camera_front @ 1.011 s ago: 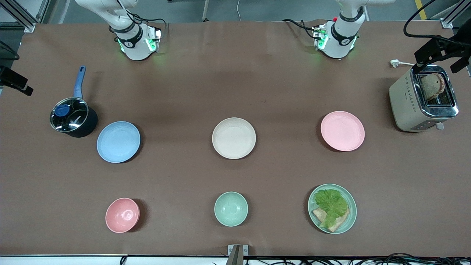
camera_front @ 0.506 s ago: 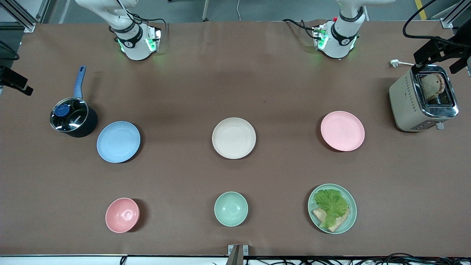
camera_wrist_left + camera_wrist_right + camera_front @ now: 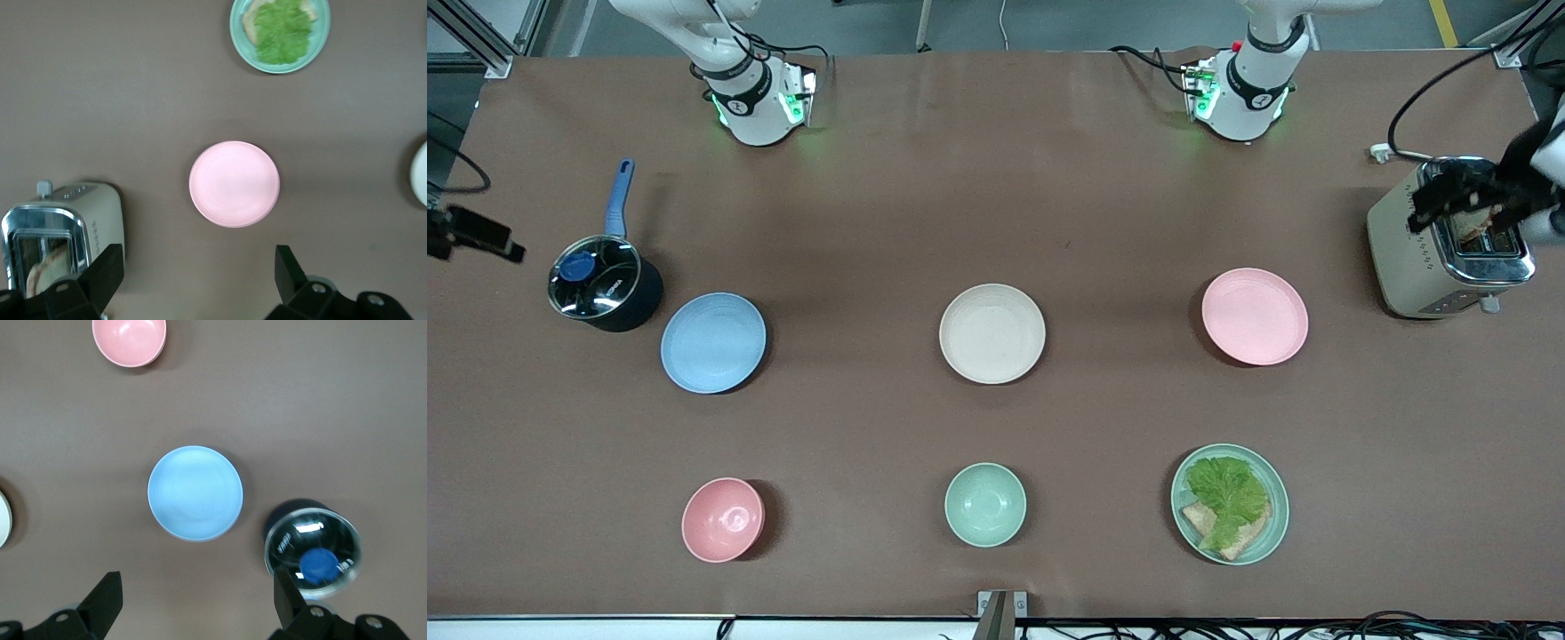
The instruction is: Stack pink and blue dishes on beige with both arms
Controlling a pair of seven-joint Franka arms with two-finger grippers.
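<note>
Right gripper (image 3: 476, 238): up at the right arm's end of the table, high over the ground beside the saucepan (image 3: 603, 286) — fingers (image 3: 103, 600) spread wide and holding nothing.
Blue plate (image 3: 713, 342): flat on the table just beside the saucepan, toward the right arm's end; in the right wrist view (image 3: 195, 493) it lies bare and untouched.
Beige plate (image 3: 992, 333): mid-table between the other two plates, nothing stacked on it.
Pink plate (image 3: 1255, 316): flat on the table toward the left arm's end, near the toaster (image 3: 1440, 253); clear in the left wrist view (image 3: 234, 183).
Left gripper (image 3: 1463, 203): in the air over the toaster, fingers (image 3: 103, 273) parted, empty.
Step in hand: seemingly the approach — neither plate is lifted.
Next move: each arm likely has to come down to its own plate's rim and pinch the thin edge, since a flat plate offers little else to hold; then the plates go onto the beige one in turn, not both at once.
</note>
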